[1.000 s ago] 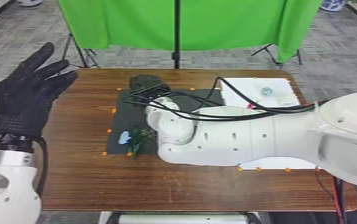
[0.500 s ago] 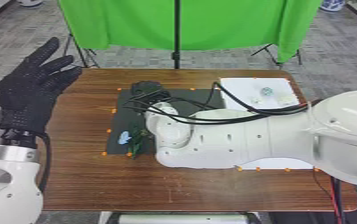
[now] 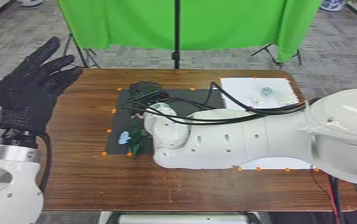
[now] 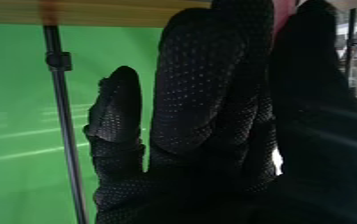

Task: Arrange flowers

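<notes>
1. The brown wooden table [image 3: 94,185] takes up most of the working area in the head view.
2. Beyond its far edge hangs a green cloth [image 3: 237,25], with a black pole [image 3: 176,30] in front.
3. The white right arm [image 3: 232,142] extends from the right over the table, black cables looped above it.
4. The white left arm [image 3: 6,172] stands at the left side. Its left hand [image 3: 34,92] is raised by the table's left edge, partly open with straight, spread fingers and nothing in its hold.
5. A dark mat [image 3: 123,107] lies left of centre, partly under the right arm.
6. A white sheet [image 3: 241,84] lies to the right, and the arm crosses over it.
7. The right hand [image 3: 146,90] is over the far left part of the mat. In the right wrist view the right hand [image 4: 197,95] has long, bent fingers; a pink strip [image 4: 284,12] shows between them and the thumb, though whether it is gripped cannot be told.
8. Green leaves [image 3: 136,142] lie on the near left part of the mat.
9. A light-blue flower [image 3: 124,137] is just beside them, to the left.
10. A small pale blue-green piece [image 3: 267,91] sits on the sheet.
</notes>
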`<action>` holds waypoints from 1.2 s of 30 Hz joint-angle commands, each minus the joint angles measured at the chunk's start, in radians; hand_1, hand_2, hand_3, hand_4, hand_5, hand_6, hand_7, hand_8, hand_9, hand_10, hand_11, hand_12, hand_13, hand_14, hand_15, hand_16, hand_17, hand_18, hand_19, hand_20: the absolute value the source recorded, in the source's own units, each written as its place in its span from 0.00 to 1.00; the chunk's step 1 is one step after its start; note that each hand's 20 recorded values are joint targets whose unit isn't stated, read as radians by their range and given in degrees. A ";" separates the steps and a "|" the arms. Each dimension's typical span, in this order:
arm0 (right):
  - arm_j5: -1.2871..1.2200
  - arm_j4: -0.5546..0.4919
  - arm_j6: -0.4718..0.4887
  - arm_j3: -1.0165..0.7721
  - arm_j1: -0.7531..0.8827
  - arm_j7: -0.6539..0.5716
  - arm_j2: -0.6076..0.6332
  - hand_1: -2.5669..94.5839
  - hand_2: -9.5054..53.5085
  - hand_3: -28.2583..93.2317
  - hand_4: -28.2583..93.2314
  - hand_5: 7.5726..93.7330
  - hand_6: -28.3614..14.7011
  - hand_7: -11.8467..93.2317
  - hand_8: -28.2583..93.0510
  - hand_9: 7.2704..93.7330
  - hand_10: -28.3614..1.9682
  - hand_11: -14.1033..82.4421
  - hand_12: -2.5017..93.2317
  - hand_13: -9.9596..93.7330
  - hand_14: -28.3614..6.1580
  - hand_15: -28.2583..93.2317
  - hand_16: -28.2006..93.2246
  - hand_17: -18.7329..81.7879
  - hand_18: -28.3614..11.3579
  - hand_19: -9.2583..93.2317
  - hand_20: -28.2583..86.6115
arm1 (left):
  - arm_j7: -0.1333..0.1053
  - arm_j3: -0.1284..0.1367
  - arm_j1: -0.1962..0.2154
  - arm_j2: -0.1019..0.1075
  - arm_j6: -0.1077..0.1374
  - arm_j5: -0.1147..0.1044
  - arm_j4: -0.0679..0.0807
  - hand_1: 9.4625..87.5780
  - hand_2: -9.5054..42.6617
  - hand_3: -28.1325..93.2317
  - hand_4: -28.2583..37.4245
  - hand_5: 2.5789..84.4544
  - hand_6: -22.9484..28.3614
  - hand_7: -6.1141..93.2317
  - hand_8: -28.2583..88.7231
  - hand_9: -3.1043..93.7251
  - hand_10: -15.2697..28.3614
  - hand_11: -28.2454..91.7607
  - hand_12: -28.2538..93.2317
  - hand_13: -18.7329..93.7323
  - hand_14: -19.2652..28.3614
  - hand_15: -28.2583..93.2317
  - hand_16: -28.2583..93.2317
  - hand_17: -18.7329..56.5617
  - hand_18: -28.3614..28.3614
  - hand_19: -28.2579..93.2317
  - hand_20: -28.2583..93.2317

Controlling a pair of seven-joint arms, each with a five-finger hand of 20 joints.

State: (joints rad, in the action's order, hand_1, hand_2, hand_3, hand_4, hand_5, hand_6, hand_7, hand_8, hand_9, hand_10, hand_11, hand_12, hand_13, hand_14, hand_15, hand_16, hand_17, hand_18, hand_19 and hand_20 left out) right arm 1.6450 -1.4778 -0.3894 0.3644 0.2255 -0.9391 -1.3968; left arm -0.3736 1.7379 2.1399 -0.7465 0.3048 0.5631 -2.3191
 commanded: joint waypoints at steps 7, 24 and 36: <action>0.022 0.008 0.008 -0.052 0.001 -0.022 0.000 0.56 0.00 0.57 0.00 0.76 0.75 0.29 0.18 0.98 0.76 0.38 0.20 0.94 0.73 0.66 0.40 0.60 0.29 1.00 0.44 | 0.041 0.006 0.000 -0.028 -0.019 0.014 0.008 0.14 0.32 0.87 0.00 0.37 0.59 0.18 0.17 0.34 0.77 0.45 0.32 0.37 0.97 0.67 0.15 0.13 0.91 0.70 0.32; -0.048 -0.166 0.335 -0.344 0.191 0.130 0.223 0.21 0.28 0.88 0.03 0.59 0.61 0.25 0.14 0.88 0.47 0.44 0.21 0.86 0.56 0.73 0.39 0.54 0.12 1.00 0.44 | -0.018 0.130 0.239 -0.079 0.040 -0.001 -0.060 0.14 0.32 0.87 0.00 0.37 0.59 0.17 0.17 0.34 0.77 0.45 0.32 0.37 0.97 0.67 0.15 0.13 0.91 0.70 0.32; -0.066 -0.103 0.556 -0.448 0.276 0.047 0.214 0.14 0.37 0.89 0.06 0.57 0.57 0.22 0.15 0.89 0.40 0.47 0.22 0.86 0.50 0.77 0.38 0.55 0.06 1.00 0.46 | -0.046 0.110 0.224 -0.070 0.029 -0.009 -0.058 0.14 0.32 0.87 0.00 0.37 0.59 0.17 0.17 0.34 0.77 0.45 0.32 0.37 0.97 0.67 0.15 0.13 0.91 0.70 0.32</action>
State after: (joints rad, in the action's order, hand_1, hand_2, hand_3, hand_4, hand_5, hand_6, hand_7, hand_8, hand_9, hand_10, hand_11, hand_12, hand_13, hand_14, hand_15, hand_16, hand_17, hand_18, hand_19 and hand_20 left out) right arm 1.5878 -1.6179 0.1127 -0.0748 0.4911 -0.8547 -1.1783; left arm -0.4159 1.8688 2.3800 -0.8152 0.3388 0.5629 -2.3820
